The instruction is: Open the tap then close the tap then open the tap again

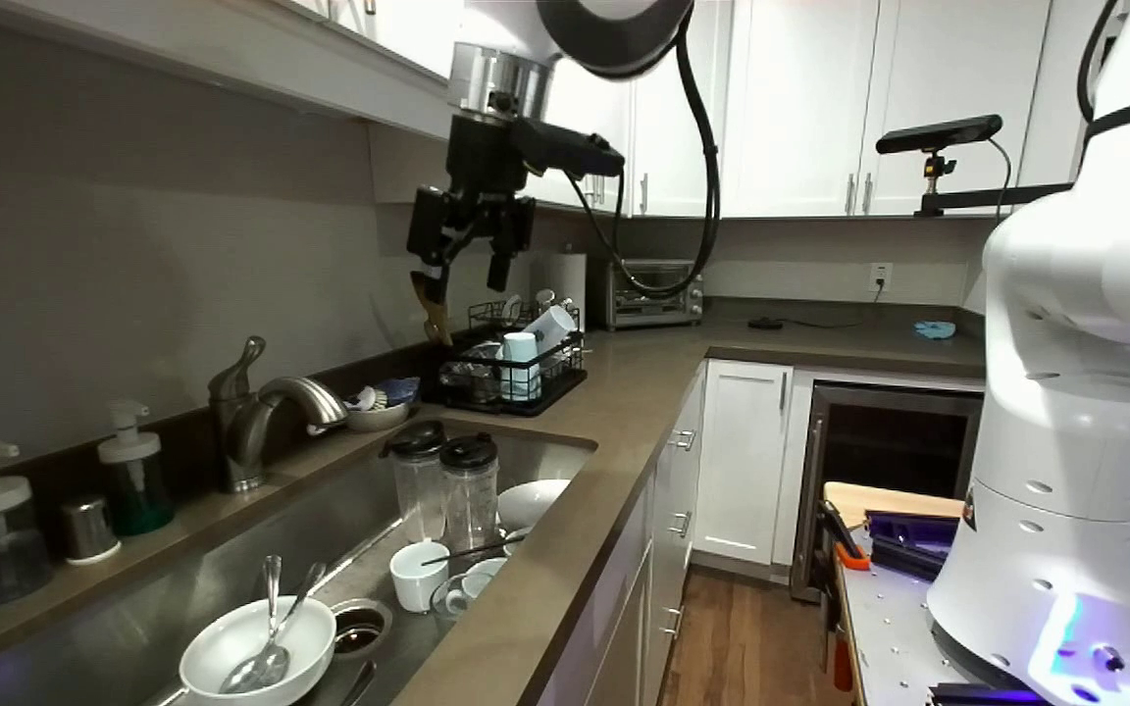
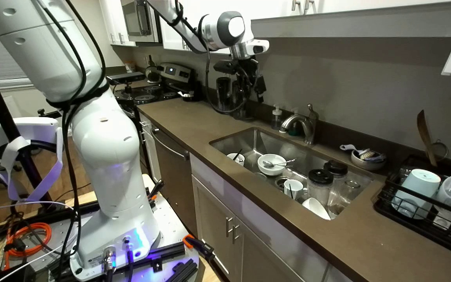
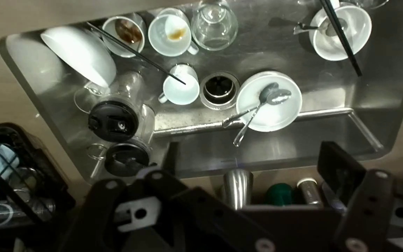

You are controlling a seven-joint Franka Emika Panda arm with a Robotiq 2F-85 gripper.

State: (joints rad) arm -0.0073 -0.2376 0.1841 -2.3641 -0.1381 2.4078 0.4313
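Gripper (image 3: 248, 150) hovering spread, holding nothing, presumably allowing clearance around lever handle (image 1: 235, 371); gooseneck faucet (image 3: 238, 189) sitting at wrist view's six o'clock.

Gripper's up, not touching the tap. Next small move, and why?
I'd probably lower the open gripper toward the lever of the tap: the jaws stand wide with nothing gripped, it hangs higher than the lever, and no stream shows under the spout, so opening is likely due.

Two spoons (image 3: 270, 98) lean in a white bowl (image 3: 282, 115) — just beside the drain (image 3: 219, 90).
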